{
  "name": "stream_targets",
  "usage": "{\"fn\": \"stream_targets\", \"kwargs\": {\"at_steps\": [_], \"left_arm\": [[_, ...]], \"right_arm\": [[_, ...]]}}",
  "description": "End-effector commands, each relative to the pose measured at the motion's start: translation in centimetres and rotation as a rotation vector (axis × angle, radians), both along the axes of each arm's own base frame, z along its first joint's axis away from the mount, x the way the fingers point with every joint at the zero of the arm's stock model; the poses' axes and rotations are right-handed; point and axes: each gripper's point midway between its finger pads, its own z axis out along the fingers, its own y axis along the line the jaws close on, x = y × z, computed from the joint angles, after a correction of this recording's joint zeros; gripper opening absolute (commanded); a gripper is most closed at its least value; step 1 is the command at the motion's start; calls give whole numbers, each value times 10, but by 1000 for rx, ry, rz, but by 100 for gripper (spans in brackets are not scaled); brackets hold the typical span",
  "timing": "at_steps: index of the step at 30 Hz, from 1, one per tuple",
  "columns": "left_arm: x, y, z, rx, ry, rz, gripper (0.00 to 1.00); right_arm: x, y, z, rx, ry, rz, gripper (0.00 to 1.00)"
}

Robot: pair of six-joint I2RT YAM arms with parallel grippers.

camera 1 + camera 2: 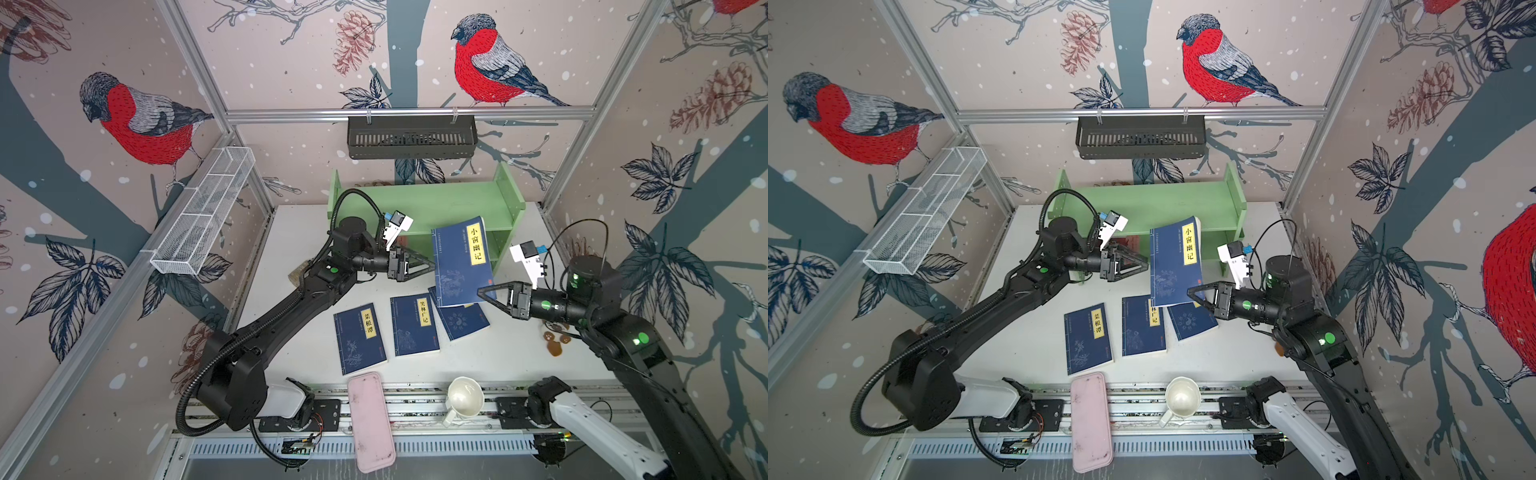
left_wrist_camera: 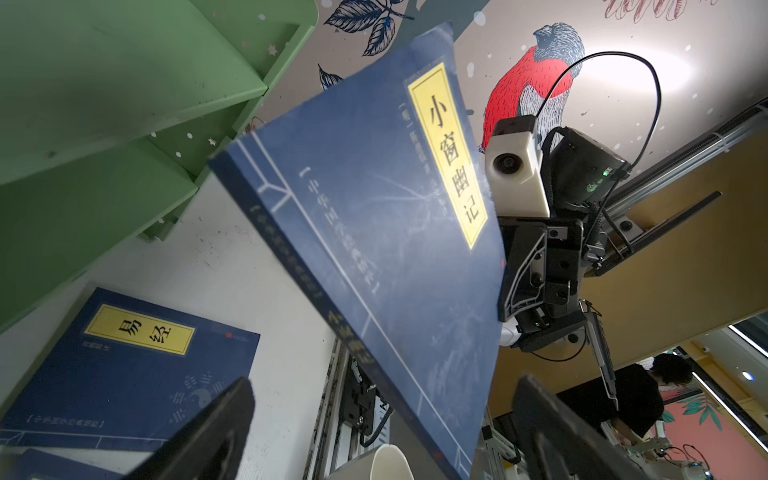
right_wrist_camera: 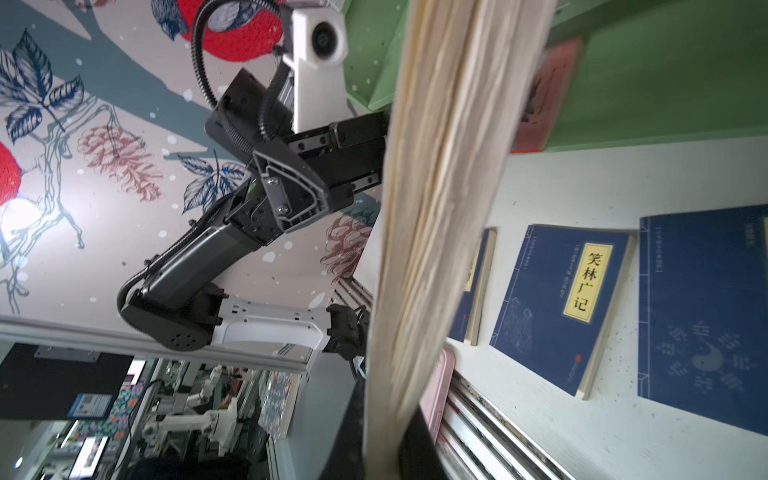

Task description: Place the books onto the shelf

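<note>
A navy book with a yellow title label [image 1: 461, 262] [image 1: 1177, 262] hangs tilted in front of the light green shelf [image 1: 424, 199] [image 1: 1150, 199]. My right gripper [image 1: 484, 293] [image 3: 382, 457] is shut on its lower corner; the page edges [image 3: 436, 208] fill the right wrist view. My left gripper [image 1: 430, 264] [image 2: 382, 432] stands open at the book's spine [image 2: 291, 266], its fingers [image 2: 208, 436] well apart on either side. Three navy books [image 1: 359, 338] [image 1: 414, 326] [image 1: 465, 324] lie flat on the table. A red-covered book [image 3: 548, 95] sits in the shelf's lower tier.
A pink flat case [image 1: 371, 419] and a white cup [image 1: 464, 399] lie at the table's front edge. A black slotted basket [image 1: 411, 137] hangs on the back rail, a white wire basket [image 1: 203, 212] on the left rail. Small brown pieces [image 1: 555, 340] lie under the right arm.
</note>
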Motion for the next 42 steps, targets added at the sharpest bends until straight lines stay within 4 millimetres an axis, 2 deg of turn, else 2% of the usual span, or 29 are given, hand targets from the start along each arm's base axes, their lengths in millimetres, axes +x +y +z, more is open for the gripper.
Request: {"fn": "stream_targets", "kwargs": {"at_steps": [1,5,7,9,12,15,16,19,20,22,28,31,34,37,42], "left_arm": [[2,-1,12,-31,-12,-22,98],[5,2,17,-33,-12,-8,96],[4,5,19,-40,-15,-3,91],[-1,9,24,-56,-22,-8,82],[-8,16,30,-77,-36,-10,56],[-8,23,34,-83,-49,11,28],[-7,25,34,-83,-49,19,19],[-2,32,39,-83,-61,51,0],[2,35,40,-80,-66,66,0],[10,41,42,-69,-76,102,0],[11,53,53,-78,-113,129,0],[13,57,59,-80,-130,137,0],[19,61,72,-79,-165,152,0],[24,66,87,-67,-225,182,0],[31,72,115,-59,-313,245,0]], "right_arm": [[3,18,14,16,-122,65,0],[1,39,9,4,-141,127,0],[3,47,2,-7,-130,146,0],[4,54,-7,-24,-118,166,0],[10,58,-14,-45,-121,164,0],[15,60,-11,-39,-135,155,1],[17,60,-10,-38,-139,144,5],[26,57,-10,-42,-144,97,35],[29,55,-9,-43,-147,77,43],[39,48,-10,-55,-144,25,51],[64,23,-8,16,-143,-93,47],[64,21,0,77,-165,-83,47],[62,20,10,136,-210,-88,53],[56,23,26,236,-253,-67,65],[50,33,45,318,-303,-38,71]]}}
